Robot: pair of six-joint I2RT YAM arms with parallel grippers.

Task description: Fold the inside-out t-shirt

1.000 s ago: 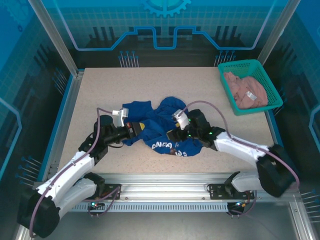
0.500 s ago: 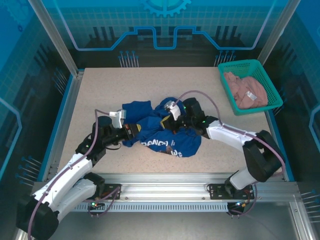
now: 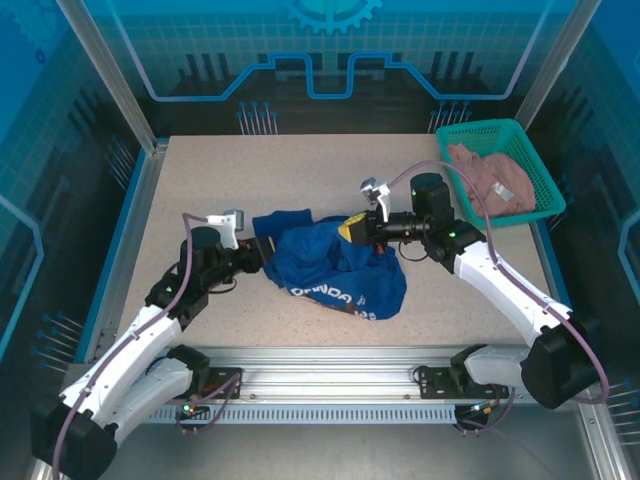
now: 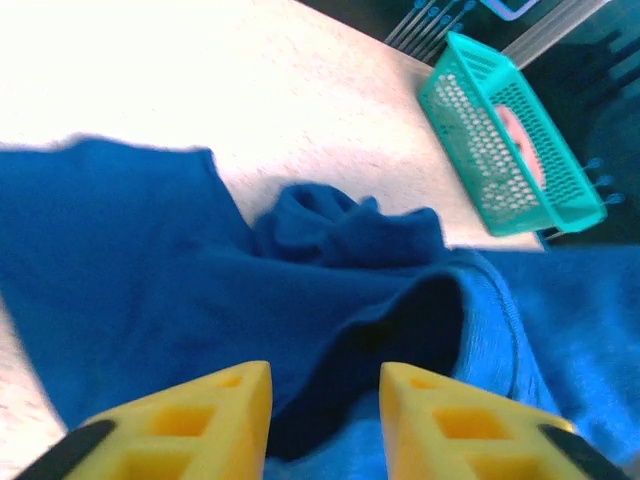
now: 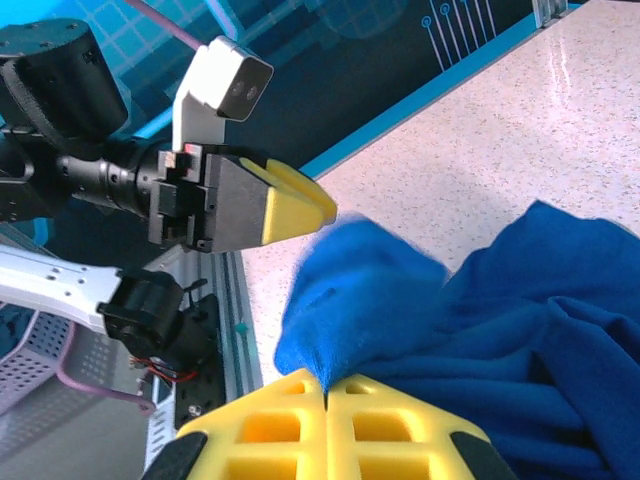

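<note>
The royal blue inside-out t-shirt (image 3: 335,268) lies crumpled in the middle of the table, with pale printed letters (image 3: 325,293) showing along its near side. My right gripper (image 3: 351,230) is over the shirt's back middle, and in the right wrist view it (image 5: 327,386) is shut on a pinched fold of the blue cloth (image 5: 360,300), held lifted. My left gripper (image 3: 264,250) is at the shirt's left edge. Its yellow fingers (image 4: 215,415) stand apart over a dark fold of the shirt (image 4: 400,330), gripping nothing. In the right wrist view the left gripper (image 5: 296,206) points at the lifted fold.
A teal basket (image 3: 478,128) holding a pinkish-beige garment (image 3: 490,180) stands at the back right corner, also visible as the basket (image 4: 490,150) in the left wrist view. The speckled tabletop (image 3: 250,170) is bare around the shirt. A metal rail (image 3: 330,360) runs along the near edge.
My right gripper shut on the shirt and pulled it up. My left gripper let go of the cloth, opened, and backed slightly left. The shirt stayed in about the same place.
</note>
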